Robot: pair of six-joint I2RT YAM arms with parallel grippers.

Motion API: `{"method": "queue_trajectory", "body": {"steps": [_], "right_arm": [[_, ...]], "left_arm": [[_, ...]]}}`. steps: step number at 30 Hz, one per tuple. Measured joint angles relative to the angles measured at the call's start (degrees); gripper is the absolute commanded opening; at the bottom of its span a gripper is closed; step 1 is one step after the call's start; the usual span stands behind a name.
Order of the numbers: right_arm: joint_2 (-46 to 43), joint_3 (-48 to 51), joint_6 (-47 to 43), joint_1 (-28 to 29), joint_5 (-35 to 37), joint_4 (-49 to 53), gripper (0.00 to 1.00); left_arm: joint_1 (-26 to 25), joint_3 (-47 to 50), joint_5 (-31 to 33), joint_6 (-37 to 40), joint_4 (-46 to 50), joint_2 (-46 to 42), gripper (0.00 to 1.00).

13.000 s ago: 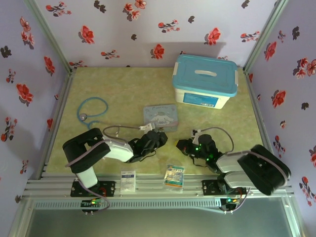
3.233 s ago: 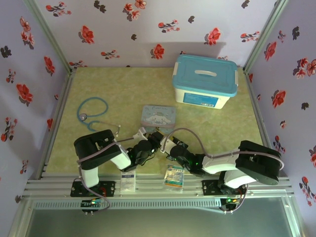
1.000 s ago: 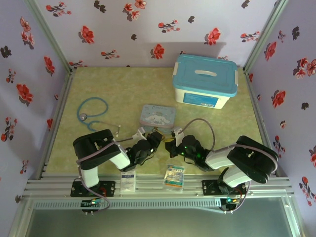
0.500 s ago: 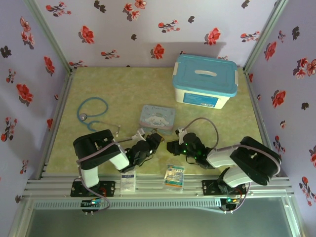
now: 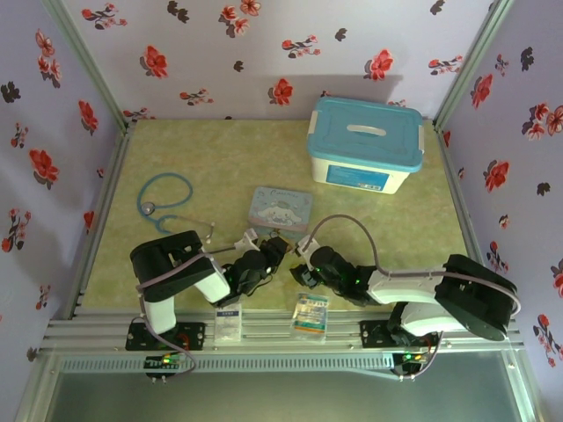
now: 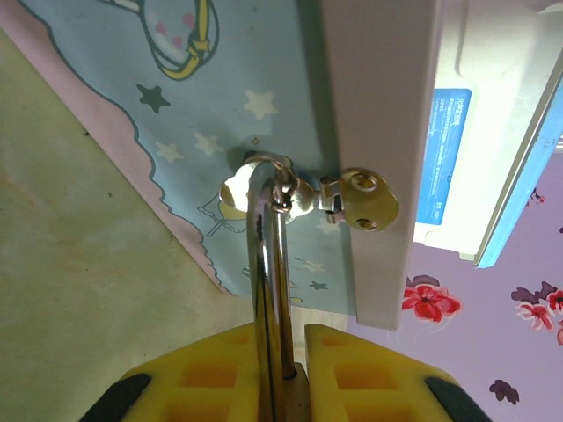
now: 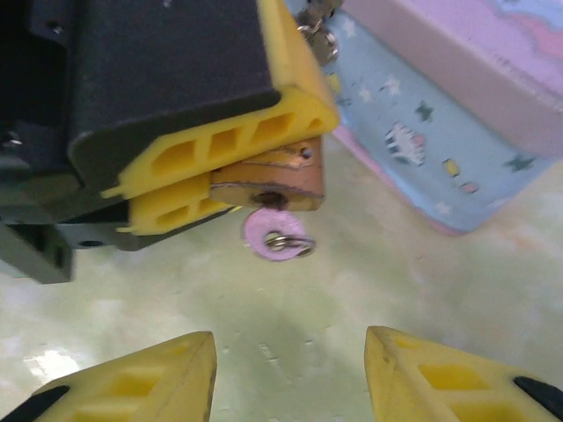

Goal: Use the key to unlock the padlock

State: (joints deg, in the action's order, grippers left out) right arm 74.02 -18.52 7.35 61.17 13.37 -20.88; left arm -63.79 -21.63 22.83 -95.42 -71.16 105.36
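The right gripper has swung back in. Half a second ago it sat a bit off from the left one, with a gap you could see from above. Now that arm is stretched lower and its tip is just beside the left gripper. Its yellow fingers are partly open with nothing between them, and its wrist cam looks straight at the key. I read that as lining up for a grab-and-twist that isn't done yet.

The padlock hasn't gone anywhere. It's pinched in the left gripper's closed pads, held off the green tabletop, right by the cartoon tin. The key looks already seated in the bottom face of the brass body (only the pale round head and its little split ring stick out). So I'd say insertion is done and the turn is what's left.

On orientation, the lock's long axis runs from key end to shackle end. The keyhole face is turned down and toward the right gripper. The shackle rises out the other side of the pads, with the tin behind it. The tin's small brass clasp is looped around the shackle's top. I can't tell from these views whether the shackle has popped.
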Motion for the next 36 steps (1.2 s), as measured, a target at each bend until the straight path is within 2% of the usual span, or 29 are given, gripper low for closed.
{"method": "queue_trajectory", "body": {"steps": [5, 14, 22, 26, 30, 36], "right_arm": [[0.94, 2.23, -10.69, 3.13, 8.24, -6.16, 0.48], [7.78, 3.61, -25.07, 6.32, 15.02, -18.10, 0.47], [13.49, 1.64, -28.17, 7.39, 15.50, -24.48, 0.43], [14.75, 1.07, -28.72, 8.11, 16.55, -26.36, 0.33], [14.75, 0.94, -28.81, 8.15, 17.40, -26.58, 0.28], [13.57, 1.09, -28.02, 8.46, 18.05, -26.38, 0.31]], "left_arm": [[0.00, 0.00, 0.02, 0.00, 0.00, 0.00, 0.00], [0.00, 0.00, 0.02, 0.17, 0.00, 0.00, 0.00], [0.00, 0.00, 0.00, 0.17, 0.00, -0.02, 0.00], [0.00, 0.02, 0.00, 0.17, 0.00, -0.02, 0.00], [0.00, 0.04, 0.02, 0.17, 0.00, -0.02, 0.00], [0.00, 0.04, 0.02, 0.17, 0.00, -0.02, 0.00]]}}
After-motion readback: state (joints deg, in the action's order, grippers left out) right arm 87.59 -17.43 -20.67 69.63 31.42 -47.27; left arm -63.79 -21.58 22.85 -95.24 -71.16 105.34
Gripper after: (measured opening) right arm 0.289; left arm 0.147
